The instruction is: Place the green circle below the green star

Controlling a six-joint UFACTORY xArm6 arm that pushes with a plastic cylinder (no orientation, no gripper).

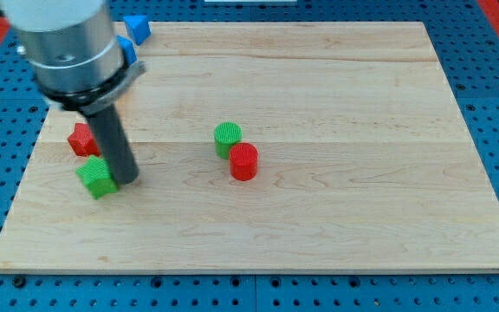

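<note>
The green circle (pixel 228 137) stands near the middle of the wooden board, touching a red circle (pixel 243 161) at its lower right. The green star (pixel 97 177) lies at the view's left. My tip (pixel 127 179) rests on the board right against the green star's right side. The green circle is well to the right of the tip and slightly higher in the view.
A red star-like block (pixel 81 139) sits just above the green star, left of the rod. Two blue blocks (pixel 136 29) lie at the board's top left, one partly hidden behind the arm. The wooden board (pixel 336 217) is edged by blue pegboard.
</note>
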